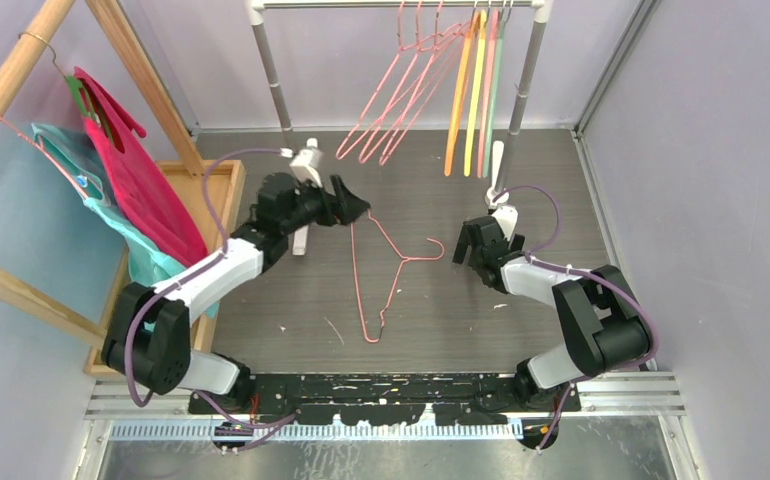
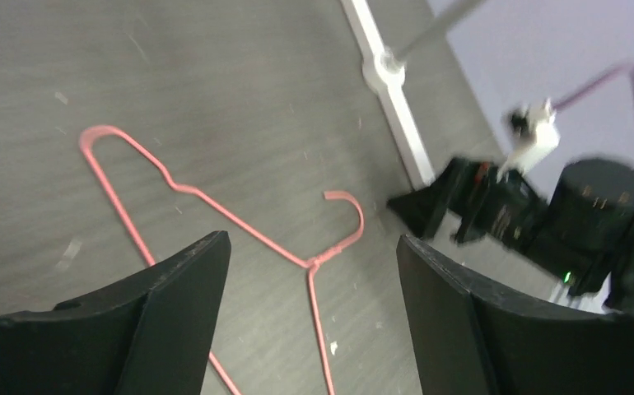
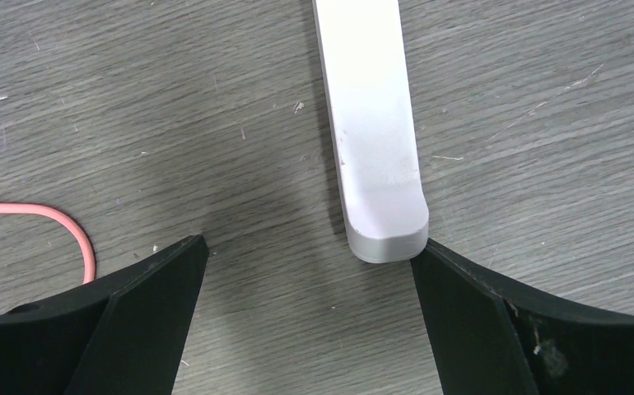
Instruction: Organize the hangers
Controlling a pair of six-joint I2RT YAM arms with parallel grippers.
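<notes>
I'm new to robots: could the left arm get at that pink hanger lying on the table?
Probably yes. The left pincer hovers open by one corner of the pink hanger, which lies flat with nothing on it; the right pincer sits apart, beside its hook.

Stretches left arm (image 1: 226,268) forward and inward, left gripper (image 1: 356,210) held well above the table with jaws parted, clasping nothing; folds right arm (image 1: 561,285) at elbow, right gripper (image 1: 466,250) angled inward, jaws wide, likewise empty.
</notes>
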